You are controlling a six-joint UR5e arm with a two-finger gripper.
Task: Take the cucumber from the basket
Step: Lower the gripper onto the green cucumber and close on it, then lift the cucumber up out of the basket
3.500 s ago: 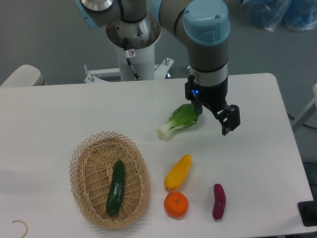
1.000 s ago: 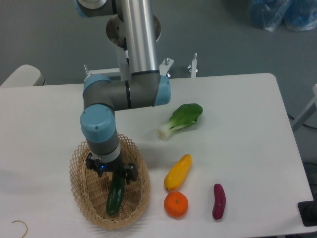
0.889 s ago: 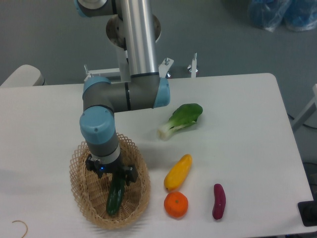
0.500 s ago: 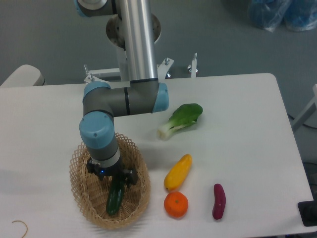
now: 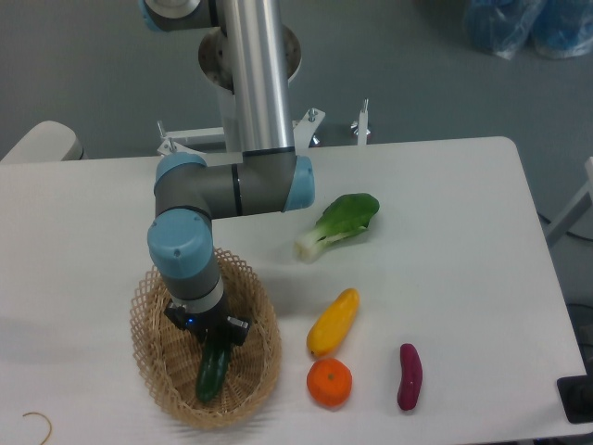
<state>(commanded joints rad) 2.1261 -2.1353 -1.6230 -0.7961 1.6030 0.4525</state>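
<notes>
The dark green cucumber lies lengthwise in the oval wicker basket at the front left of the table. My gripper is down inside the basket, over the cucumber's upper half. Its fingers are drawn in against the cucumber's sides, so it looks shut on the cucumber. The cucumber's upper half is hidden under the gripper; its lower half sticks out toward the front rim and still seems to rest in the basket.
A bok choy lies mid-table. A yellow squash, an orange and a small purple vegetable lie right of the basket. The arm's wrist hangs above the basket's far rim.
The arm came from the bok choy to the basket and went down over the cucumber. In the last half second the fingers drew in on it and its lower end shifted slightly left.
</notes>
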